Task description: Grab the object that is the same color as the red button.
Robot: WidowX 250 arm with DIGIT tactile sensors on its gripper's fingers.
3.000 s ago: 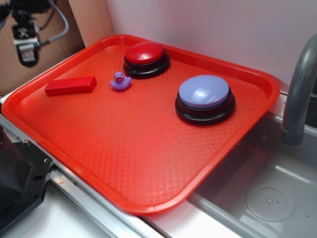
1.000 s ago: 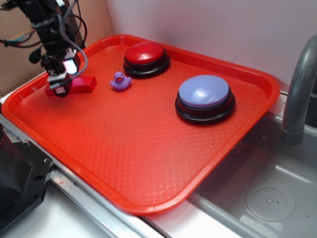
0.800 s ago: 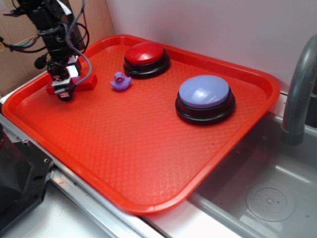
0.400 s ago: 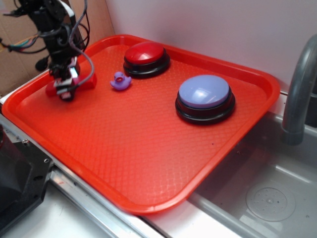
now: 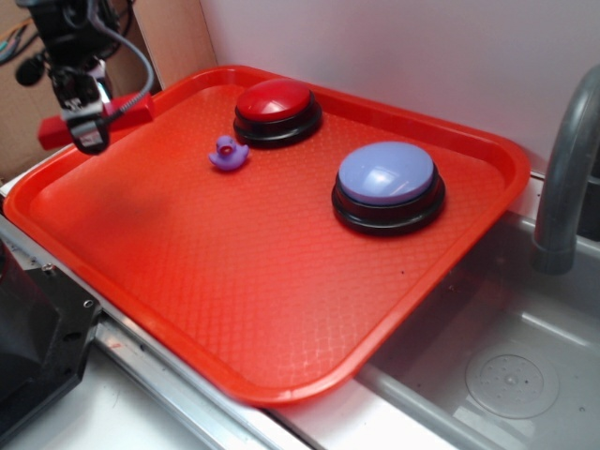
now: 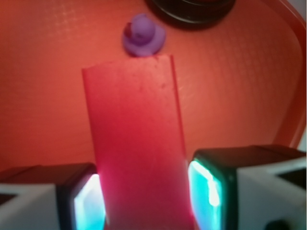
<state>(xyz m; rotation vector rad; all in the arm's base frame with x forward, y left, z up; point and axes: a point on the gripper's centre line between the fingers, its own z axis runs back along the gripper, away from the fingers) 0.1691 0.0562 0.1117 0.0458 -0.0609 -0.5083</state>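
Hanging above the tray's (image 5: 281, 309) far-left corner, the arm reaches down from the upper left of the exterior view, its black links and looping cables partly cut off by the frame edge. The pincer (image 5: 86, 131) points downward and is clamped on the red block (image 5: 127, 111), which is lifted clear of the tray floor and juts out level on both sides of the fingers. From the wrist view the block (image 6: 136, 143) runs straight out between the two glowing pads (image 6: 206, 187), pressed tight against both, its far end overlapping the purple duck (image 6: 143, 37) below.

The duck (image 5: 228, 154) sits on the tray just in front of the red button (image 5: 277, 111), which stands near the back rim. The lavender button (image 5: 387, 186) stands well apart to the right, toward the tray's right rim. The whole near half of the tray is bare floor. Cardboard (image 5: 169, 37) rises just behind the arm on the left, a white wall (image 5: 422, 56) backs the tray, and a grey faucet (image 5: 567, 169) curves up beside the sink (image 5: 487, 375) to the right of the tray.
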